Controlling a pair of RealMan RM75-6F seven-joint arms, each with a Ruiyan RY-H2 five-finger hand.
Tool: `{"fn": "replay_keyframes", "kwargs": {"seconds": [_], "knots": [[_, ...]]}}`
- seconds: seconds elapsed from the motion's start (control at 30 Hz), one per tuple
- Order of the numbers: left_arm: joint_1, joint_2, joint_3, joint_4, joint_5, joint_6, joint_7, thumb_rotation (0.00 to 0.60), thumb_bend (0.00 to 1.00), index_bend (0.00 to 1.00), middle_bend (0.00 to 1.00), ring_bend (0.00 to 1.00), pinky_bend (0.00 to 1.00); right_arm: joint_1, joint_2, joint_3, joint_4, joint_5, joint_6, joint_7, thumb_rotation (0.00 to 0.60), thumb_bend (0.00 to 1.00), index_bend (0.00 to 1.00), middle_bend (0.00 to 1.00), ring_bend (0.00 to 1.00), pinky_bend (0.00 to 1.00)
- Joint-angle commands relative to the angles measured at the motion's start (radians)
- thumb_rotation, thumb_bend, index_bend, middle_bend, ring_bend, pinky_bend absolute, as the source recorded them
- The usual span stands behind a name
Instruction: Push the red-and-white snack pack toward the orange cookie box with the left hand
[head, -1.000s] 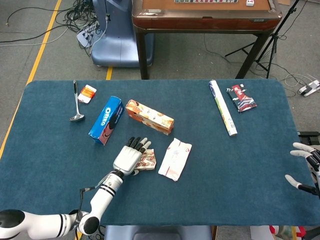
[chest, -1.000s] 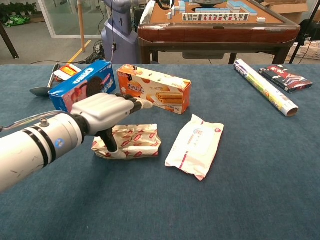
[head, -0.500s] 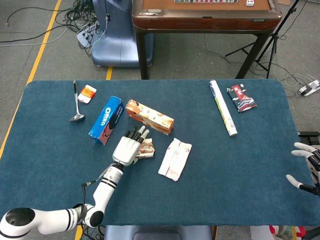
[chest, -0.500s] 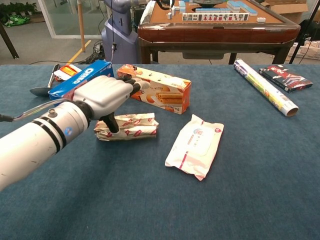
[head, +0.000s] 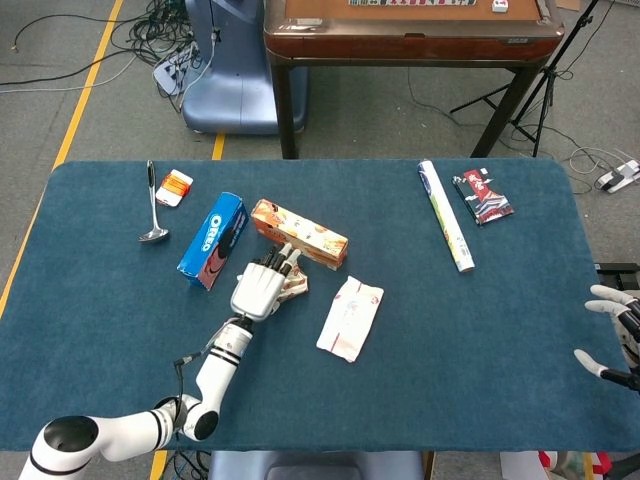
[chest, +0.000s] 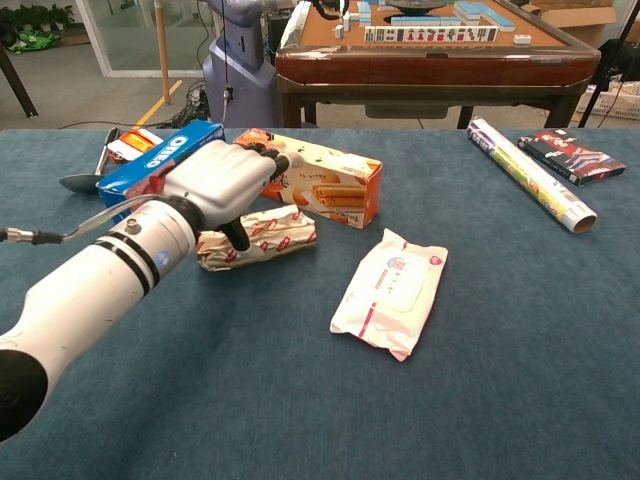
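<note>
The red-and-white snack pack lies just in front of the orange cookie box, close to its near side and slightly tilted. My left hand lies over the pack's left end with fingers stretched toward the box and the thumb pressed on the pack's near side. In the head view the left hand covers most of the snack pack, and its fingertips reach the orange cookie box. At the table's right edge my right hand hangs with fingers spread, holding nothing.
A blue Oreo box lies left of the hand. A white wipes pack sits to the right of the snack pack. A ladle and small packet are far left; a foil roll and dark packet far right.
My left hand has moved away from me toward the orange box, sliding the snack pack along with it. The pack now lies close to the box. The right hand stayed still.
</note>
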Motion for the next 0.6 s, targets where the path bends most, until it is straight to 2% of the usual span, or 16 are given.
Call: {"fn": "replay_keyframes", "kwargs": {"seconds": [0.03, 0.37, 0.5, 0.6], "knots": [[-0.011, -0.016, -0.006, 0.029, 0.006, -0.006, 0.011, 0.600, 0.00, 0.12, 0.14, 0.13, 0.53, -0.001, 0.000, 0.000, 0.001, -0.001, 0.001, 0.002, 0.600, 0.08, 0.35, 0.25, 0.23, 0.31], [-0.011, -0.099, -0.040, 0.133, 0.001, 0.056, 0.056, 0.600, 0.00, 0.12, 0.15, 0.14, 0.53, -0.005, 0.002, 0.000, 0.003, -0.004, 0.009, 0.010, 0.600, 0.08, 0.35, 0.25, 0.23, 0.31], [0.020, -0.064, -0.013, 0.059, 0.034, 0.101, 0.071, 0.600, 0.00, 0.11, 0.15, 0.14, 0.54, -0.005, 0.001, 0.001, 0.004, -0.002, 0.008, 0.012, 0.600, 0.08, 0.35, 0.25, 0.23, 0.31], [0.067, -0.004, 0.024, -0.070, 0.054, 0.146, 0.113, 0.600, 0.00, 0.10, 0.15, 0.14, 0.54, -0.004, 0.001, -0.001, 0.005, -0.003, 0.005, 0.011, 0.600, 0.08, 0.35, 0.25, 0.23, 0.31]]}}
